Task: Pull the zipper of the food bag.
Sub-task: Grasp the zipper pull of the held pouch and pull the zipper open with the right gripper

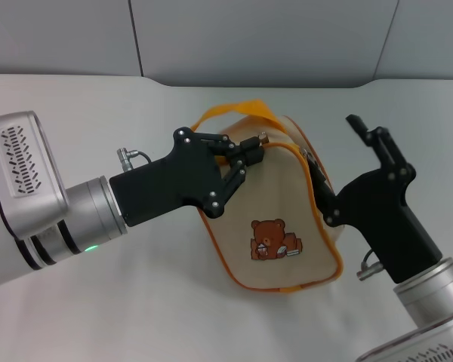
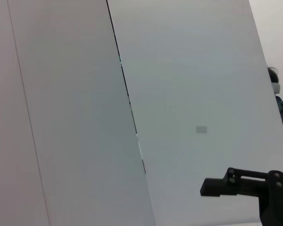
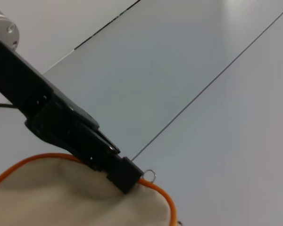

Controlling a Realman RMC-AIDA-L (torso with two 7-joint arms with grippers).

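The beige food bag (image 1: 279, 204) with orange piping and a brown bear picture lies on the white table, its orange strap (image 1: 234, 111) behind it. My left gripper (image 1: 253, 151) is shut at the bag's top rim, pinching the zipper there. The silvery pull ring (image 1: 263, 136) shows just beside the fingertips. The right wrist view shows the same pinch (image 3: 127, 179) and the ring (image 3: 151, 175) on the bag's rim (image 3: 61, 193). My right gripper (image 1: 332, 143) is open. Its lower finger lies against the bag's right orange edge and its upper finger is free in the air.
The white table (image 1: 136, 302) spreads around the bag, with a grey panelled wall (image 1: 272, 38) behind it. The left wrist view shows the wall, one finger of the right gripper (image 2: 226, 184) and part of a person at the right edge.
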